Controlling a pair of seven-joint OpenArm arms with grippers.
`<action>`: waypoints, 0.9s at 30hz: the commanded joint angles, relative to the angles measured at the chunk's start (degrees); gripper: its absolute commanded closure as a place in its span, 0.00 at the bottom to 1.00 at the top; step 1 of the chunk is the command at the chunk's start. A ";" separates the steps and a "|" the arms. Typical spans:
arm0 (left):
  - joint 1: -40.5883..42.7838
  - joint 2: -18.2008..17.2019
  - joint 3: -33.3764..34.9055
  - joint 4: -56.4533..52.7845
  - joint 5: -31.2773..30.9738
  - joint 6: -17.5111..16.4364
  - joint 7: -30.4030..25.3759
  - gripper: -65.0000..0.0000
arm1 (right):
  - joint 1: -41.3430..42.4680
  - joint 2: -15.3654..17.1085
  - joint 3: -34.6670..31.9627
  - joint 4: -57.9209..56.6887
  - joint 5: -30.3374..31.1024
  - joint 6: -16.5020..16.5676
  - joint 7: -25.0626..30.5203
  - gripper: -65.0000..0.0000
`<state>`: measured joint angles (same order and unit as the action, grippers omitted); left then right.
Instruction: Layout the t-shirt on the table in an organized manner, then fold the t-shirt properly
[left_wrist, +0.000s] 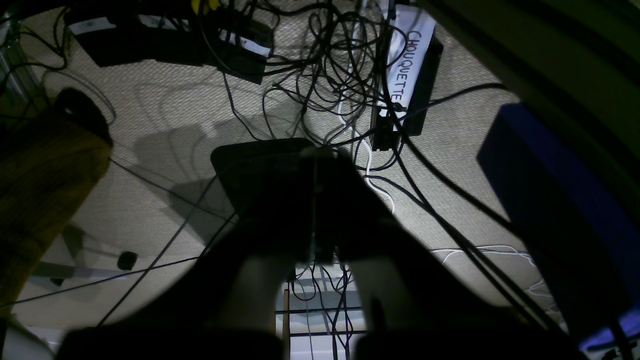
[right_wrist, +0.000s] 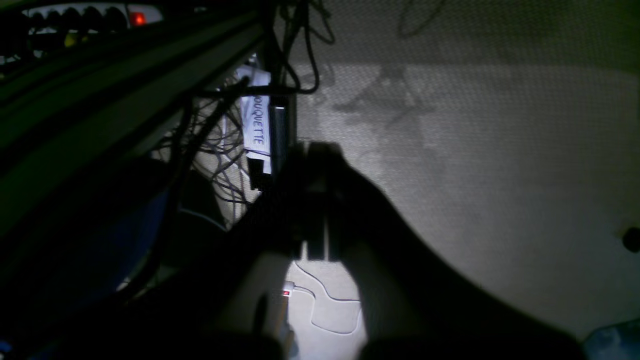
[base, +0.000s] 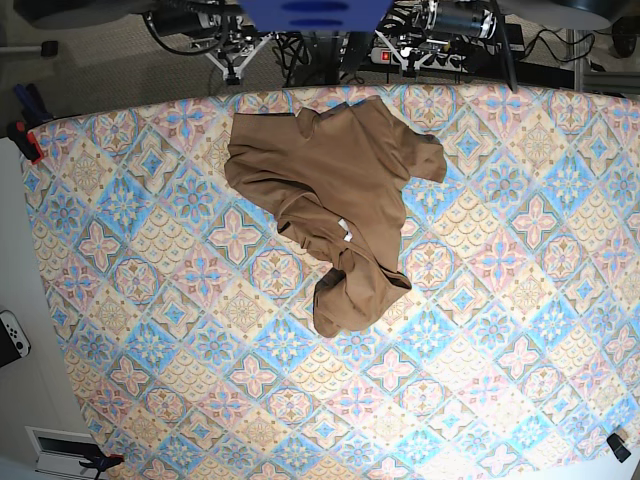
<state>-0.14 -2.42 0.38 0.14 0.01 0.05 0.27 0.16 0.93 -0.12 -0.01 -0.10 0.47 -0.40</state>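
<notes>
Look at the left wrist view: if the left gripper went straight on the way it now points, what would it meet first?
Probably the tangle of black cables on the carpeted floor, not the t-shirt. The left gripper, fingers shut, aims there, though depth is unclear.

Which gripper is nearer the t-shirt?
Neither, clearly. The left gripper and right gripper both hang shut past the table's far edge, over the floor, off the t-shirt's opposite top corners.

We see our left gripper (left_wrist: 315, 210) and right gripper (right_wrist: 315, 200) as dark, blunt silhouettes — black fingers, pale inner patches.
</notes>
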 joint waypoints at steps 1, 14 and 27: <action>0.19 0.09 0.19 -0.01 0.12 0.08 0.30 1.00 | 0.23 0.08 0.08 0.01 0.05 -0.07 0.27 1.00; 0.27 0.09 0.19 -0.01 0.12 0.08 0.21 1.00 | 0.23 0.08 0.08 0.01 0.05 -0.07 0.27 1.00; 0.36 0.00 0.19 -0.01 0.12 0.08 0.03 1.00 | -0.12 0.17 0.08 0.01 0.05 -0.16 0.36 1.00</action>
<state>0.03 -2.42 0.38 0.14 0.01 0.05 0.25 0.10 0.97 -0.12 -0.01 -0.10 0.43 -0.40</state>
